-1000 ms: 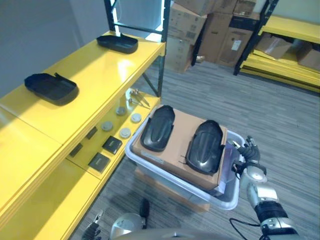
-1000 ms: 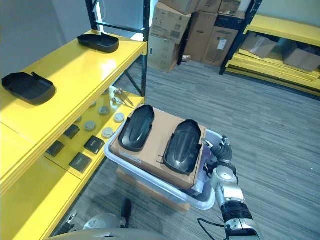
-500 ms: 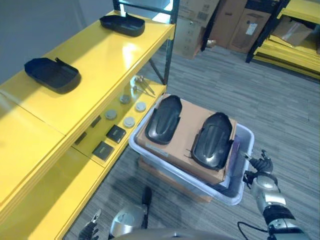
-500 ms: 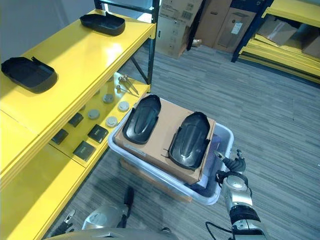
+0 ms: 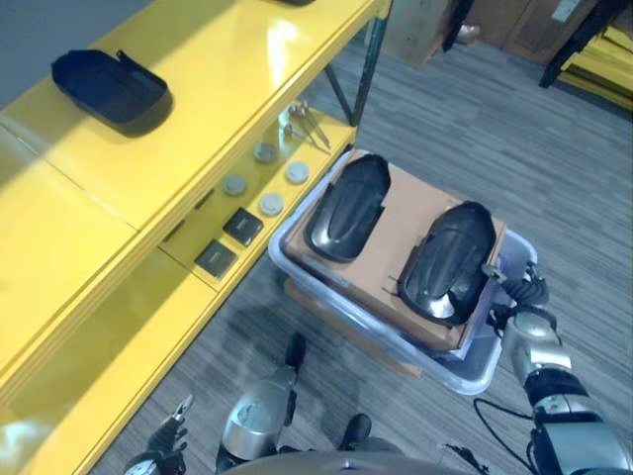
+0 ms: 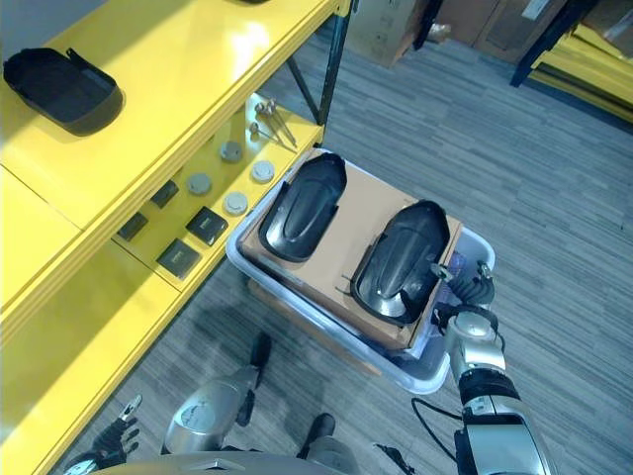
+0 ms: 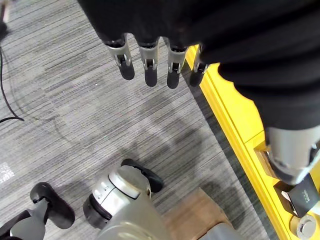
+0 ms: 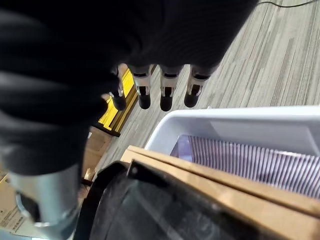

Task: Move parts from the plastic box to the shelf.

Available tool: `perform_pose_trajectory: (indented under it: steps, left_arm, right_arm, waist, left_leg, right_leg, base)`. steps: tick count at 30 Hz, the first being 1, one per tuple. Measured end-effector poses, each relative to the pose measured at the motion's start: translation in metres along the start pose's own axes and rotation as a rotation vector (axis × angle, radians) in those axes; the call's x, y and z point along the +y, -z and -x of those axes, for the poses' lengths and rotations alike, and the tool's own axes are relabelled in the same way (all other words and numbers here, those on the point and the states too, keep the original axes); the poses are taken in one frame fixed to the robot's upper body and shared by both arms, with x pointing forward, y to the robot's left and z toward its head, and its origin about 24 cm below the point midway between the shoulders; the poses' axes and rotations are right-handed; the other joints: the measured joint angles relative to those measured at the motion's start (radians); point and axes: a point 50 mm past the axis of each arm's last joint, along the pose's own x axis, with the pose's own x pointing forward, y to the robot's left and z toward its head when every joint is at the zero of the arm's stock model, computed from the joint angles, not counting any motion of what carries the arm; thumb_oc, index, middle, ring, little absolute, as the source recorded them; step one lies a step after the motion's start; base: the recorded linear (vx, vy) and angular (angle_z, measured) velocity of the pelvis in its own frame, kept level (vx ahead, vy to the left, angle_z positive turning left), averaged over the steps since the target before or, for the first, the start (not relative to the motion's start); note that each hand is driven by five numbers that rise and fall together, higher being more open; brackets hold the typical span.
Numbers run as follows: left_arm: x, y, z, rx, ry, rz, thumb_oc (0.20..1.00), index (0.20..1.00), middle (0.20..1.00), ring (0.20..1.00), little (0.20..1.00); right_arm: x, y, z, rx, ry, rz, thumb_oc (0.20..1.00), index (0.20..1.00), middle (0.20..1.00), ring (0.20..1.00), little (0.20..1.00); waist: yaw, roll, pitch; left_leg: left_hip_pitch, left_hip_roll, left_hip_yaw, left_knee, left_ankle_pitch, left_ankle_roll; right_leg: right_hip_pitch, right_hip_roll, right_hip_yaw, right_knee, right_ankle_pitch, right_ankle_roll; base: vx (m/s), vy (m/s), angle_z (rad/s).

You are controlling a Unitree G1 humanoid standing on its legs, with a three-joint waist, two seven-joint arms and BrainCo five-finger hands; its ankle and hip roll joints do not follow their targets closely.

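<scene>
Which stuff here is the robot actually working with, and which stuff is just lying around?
For the job:
- two black parts lying on cardboard in the plastic box
- yellow shelf, two black parts already on it
- right hand by the box's edge
- left hand, low over the floor

Just lying about:
- round discs on the lower shelf
- small black blocks beside them

the right hand point(image 6: 473, 297) shows at about 4 o'clock in the head views, its silver forearm running up from the lower right corner. in its wrist view the fingers point(image 8: 166, 92) hang straight and relaxed, holding nothing. the left hand point(image 5: 163, 445) sits low at about 7 o'clock, near the bottom edge. its fingers point(image 7: 149, 66) also point straight out, loose and empty.
</scene>
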Motion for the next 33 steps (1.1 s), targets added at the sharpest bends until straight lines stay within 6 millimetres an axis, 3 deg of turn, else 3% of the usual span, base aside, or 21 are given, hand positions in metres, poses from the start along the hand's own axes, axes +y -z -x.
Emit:
perform_pose_trajectory:
  steps: [10, 14, 24, 25, 26, 33]
  left_arm:
    - [-0.008, -0.011, -0.005, -0.035, 0.025, 0.016, 1.000, 1.000, 1.000, 1.000, 1.000]
    - [-0.020, -0.026, -0.010, -0.077, 0.073, 0.009, 1.000, 1.000, 1.000, 1.000, 1.000]
    - [-0.040, -0.059, -0.015, -0.169, 0.151, 0.039, 1.000, 1.000, 1.000, 1.000, 1.000]
    - [-0.042, -0.060, -0.015, -0.171, 0.160, 0.029, 1.000, 1.000, 1.000, 1.000, 1.000]
    - [-0.043, -0.061, -0.015, -0.175, 0.163, 0.027, 1.000, 1.000, 1.000, 1.000, 1.000]
    - [-0.056, -0.080, -0.013, -0.243, 0.234, 0.039, 1.000, 1.000, 1.000, 1.000, 1.000]
  right_arm:
    - [0.009, 0.013, 0.004, 0.081, -0.035, 0.040, 1.000, 1.000, 1.000, 1.000, 1.000]
    - [0.006, 0.019, 0.000, 0.124, -0.011, 0.052, 1.000, 1.000, 1.000, 1.000, 1.000]
    - [0.019, -0.015, -0.011, 0.050, -0.025, -0.021, 1.000, 1.000, 1.000, 1.000, 1.000]
    - [0.020, -0.017, -0.012, 0.045, -0.025, -0.028, 0.561, 0.561, 0.561, 0.561, 0.561]
    - [0.020, -0.017, -0.012, 0.043, -0.027, -0.038, 0.200, 0.200, 0.200, 0.200, 0.200]
    - [0.016, -0.022, -0.013, 0.022, -0.015, -0.032, 0.200, 0.200, 0.200, 0.200, 0.200]
  waist:
    - [0.004, 0.003, 0.005]
    - [0.004, 0.016, 0.044]
    - [0.002, 0.023, 0.095]
    - [0.002, 0.023, 0.097]
    - [0.002, 0.023, 0.097]
    - [-0.017, 0.023, 0.097]
  left_leg:
    - [-0.038, -0.001, -0.016, -0.001, 0.003, 0.000]
    - [-0.052, 0.002, -0.018, 0.001, 0.008, 0.002]
    - [-0.132, 0.016, -0.019, 0.020, 0.019, -0.002]
    - [-0.135, 0.016, -0.019, 0.020, 0.019, -0.002]
    - [-0.138, 0.016, -0.019, 0.021, 0.019, -0.002]
    - [-0.141, 0.025, -0.013, 0.032, 0.018, -0.003]
  right_leg:
    - [-0.030, 0.006, -0.019, 0.001, -0.003, -0.002]
    - [-0.045, 0.008, -0.018, 0.003, -0.003, -0.003]
    - [-0.144, 0.008, -0.015, 0.056, -0.022, -0.008]
    - [-0.150, 0.008, -0.015, 0.062, -0.025, -0.010]
    - [-0.156, 0.008, -0.015, 0.070, -0.027, -0.009]
    - [-0.169, 0.008, 0.005, 0.093, -0.032, -0.014]
  base:
    - [-0.06, 0.021, 0.04]
    - [-0.10, 0.012, -0.01]
    - [-0.08, 0.000, -0.01]
    - [-0.05, -0.018, 0.00]
    - [-0.04, -0.013, -0.01]
    - [-0.03, -0.023, -0.04]
